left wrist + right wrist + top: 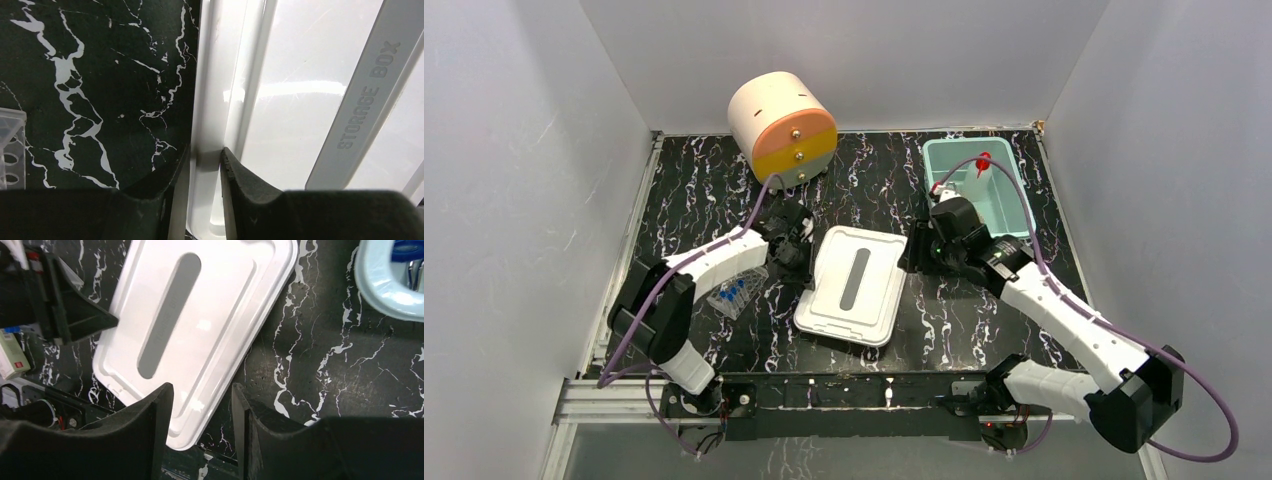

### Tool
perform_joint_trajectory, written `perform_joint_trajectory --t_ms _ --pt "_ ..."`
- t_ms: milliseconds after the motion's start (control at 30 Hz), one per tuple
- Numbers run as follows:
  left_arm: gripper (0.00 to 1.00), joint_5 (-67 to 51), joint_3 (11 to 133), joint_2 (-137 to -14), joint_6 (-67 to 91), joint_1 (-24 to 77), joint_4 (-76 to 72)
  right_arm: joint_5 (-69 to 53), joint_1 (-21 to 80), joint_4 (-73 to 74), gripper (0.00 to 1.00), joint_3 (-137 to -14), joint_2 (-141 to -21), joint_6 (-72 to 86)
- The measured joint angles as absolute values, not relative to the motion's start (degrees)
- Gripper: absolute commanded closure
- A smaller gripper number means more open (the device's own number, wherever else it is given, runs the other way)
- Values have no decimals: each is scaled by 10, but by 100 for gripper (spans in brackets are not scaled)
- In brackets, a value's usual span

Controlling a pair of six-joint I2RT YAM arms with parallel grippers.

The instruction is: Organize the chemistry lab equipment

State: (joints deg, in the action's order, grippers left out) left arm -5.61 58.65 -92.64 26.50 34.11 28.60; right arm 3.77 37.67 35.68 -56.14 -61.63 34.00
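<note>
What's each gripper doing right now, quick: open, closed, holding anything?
Left gripper: closed on the rim of the white lid.
Right gripper: open, holding nothing.

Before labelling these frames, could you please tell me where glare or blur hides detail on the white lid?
Left wrist view: a glare band washes the white lid, yet embossed lettering is legible. Right wrist view: one small highlight. Top view: evenly lit.
</note>
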Motion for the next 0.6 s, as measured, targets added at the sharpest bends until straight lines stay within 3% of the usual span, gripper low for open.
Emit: perform_joint_trajectory --t_ms 333,600 --pt "100 -126 585 -895 273 284 294 97 466 343 25 -541 -669 392" --pt "100 -171 563 -895 277 267 296 114 481 288 19 -470 -659 467"
